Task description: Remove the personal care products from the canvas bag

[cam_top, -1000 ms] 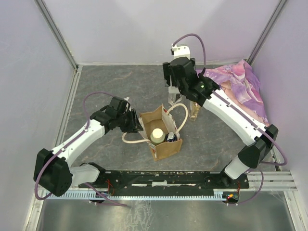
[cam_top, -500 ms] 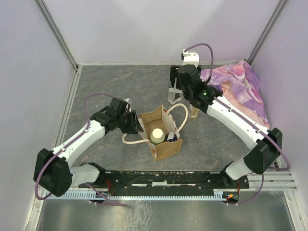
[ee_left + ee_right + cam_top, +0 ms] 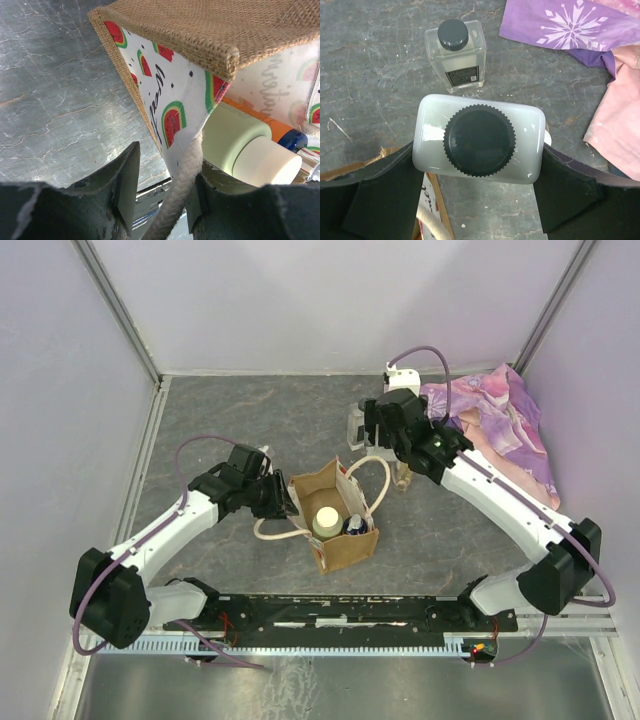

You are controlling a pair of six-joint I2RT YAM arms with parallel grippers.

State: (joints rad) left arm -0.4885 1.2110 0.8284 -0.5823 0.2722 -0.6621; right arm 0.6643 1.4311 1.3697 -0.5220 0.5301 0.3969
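Observation:
The canvas bag (image 3: 345, 540) stands open at the table's middle; its watermelon panel shows in the left wrist view (image 3: 165, 95). Inside it are a pale cream-capped round bottle (image 3: 326, 520) (image 3: 260, 160) and an orange blue-topped one (image 3: 355, 526) (image 3: 257, 120). My left gripper (image 3: 282, 500) (image 3: 162, 192) is closed, its jaws either side of the bag's wall and cream rope handle (image 3: 182, 192). My right gripper (image 3: 385, 443) (image 3: 477, 172) is shut on the white boxy dark-capped bottle (image 3: 479, 135), held above the table behind the bag. A slim yellowish bottle (image 3: 403, 478) stands nearby.
A clear square dark-capped bottle (image 3: 355, 428) (image 3: 455, 52) stands on the table just beyond the right gripper. The purple-pink floral cloth (image 3: 500, 420) (image 3: 560, 25) lies at the back right. Enclosure walls ring the table.
My right arm has shifted to the right and a little nearer, carrying the white boxy bottle. The left arm and the bag have not moved.

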